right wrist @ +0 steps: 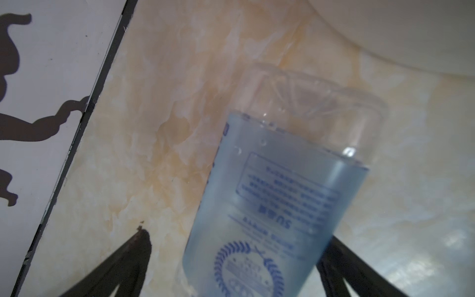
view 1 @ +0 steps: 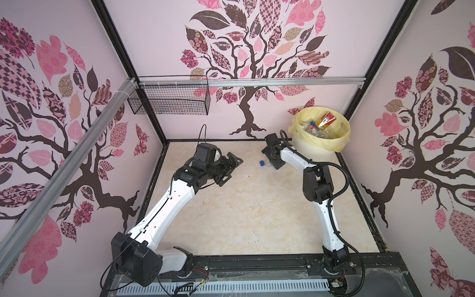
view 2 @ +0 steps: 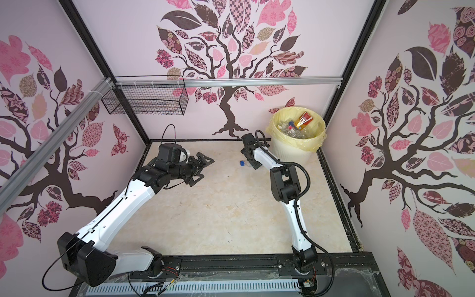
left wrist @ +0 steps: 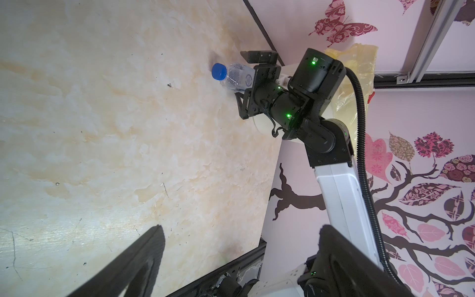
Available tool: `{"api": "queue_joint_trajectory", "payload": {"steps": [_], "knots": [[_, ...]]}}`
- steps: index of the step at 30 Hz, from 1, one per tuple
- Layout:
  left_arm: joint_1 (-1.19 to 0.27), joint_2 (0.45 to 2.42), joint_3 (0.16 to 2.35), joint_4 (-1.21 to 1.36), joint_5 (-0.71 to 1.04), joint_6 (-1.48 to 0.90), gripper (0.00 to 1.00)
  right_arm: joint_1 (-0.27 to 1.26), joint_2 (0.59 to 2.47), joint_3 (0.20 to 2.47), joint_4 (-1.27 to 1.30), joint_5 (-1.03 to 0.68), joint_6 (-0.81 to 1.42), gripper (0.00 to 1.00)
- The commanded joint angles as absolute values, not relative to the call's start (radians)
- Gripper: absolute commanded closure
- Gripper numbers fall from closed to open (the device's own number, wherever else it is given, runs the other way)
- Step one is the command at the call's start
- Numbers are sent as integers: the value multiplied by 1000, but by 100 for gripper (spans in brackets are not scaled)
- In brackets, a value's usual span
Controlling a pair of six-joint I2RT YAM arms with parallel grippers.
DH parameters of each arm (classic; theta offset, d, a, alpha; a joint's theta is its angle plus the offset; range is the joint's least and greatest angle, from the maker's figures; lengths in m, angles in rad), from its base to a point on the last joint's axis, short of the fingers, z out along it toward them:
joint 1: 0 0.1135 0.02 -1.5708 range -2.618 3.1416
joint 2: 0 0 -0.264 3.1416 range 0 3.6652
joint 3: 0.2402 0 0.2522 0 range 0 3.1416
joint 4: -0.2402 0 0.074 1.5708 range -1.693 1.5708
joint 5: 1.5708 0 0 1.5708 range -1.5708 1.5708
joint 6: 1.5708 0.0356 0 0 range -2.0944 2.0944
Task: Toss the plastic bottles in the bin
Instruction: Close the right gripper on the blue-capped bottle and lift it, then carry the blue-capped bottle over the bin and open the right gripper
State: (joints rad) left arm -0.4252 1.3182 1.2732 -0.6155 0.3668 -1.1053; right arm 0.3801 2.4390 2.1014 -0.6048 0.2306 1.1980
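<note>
one bottle [view 1: 268,162] at eight o'clock of one bin [view 1: 316,151]; left gripper [view 1: 230,170] gapes empty, right gripper [view 1: 272,157] gapes astride it; top views catch its blue cap [view 1: 262,163], right wrist its base [right wrist: 316,102].

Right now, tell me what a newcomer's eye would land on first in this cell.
Pink-and-brown tree decals cover the walls. In the far right corner the white bin with its yellow liner holds a heap of bottles, and a lone clear bottle with a blue cap lies on the floor beside it, straddled by the open right gripper.
</note>
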Motion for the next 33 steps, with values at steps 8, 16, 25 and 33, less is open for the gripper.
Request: {"api": "queue_joint_trajectory", "payload": {"steps": [8,16,25,33], "knots": [[-424,1324,1261,-614,354,-1080,3,380,2440,2035,-603,192,1164,31],[-411,1322,1282,-624,348,-1081,3,406,2248,1974,-579,168,887,51],[-400,1304,1314,-639,336,-1071,3,437,1924,2021,-579,221,495,53],[-403,1305,1319,-618,350,-1089,3,376,1908,2494,-733,370,304,48]]}}
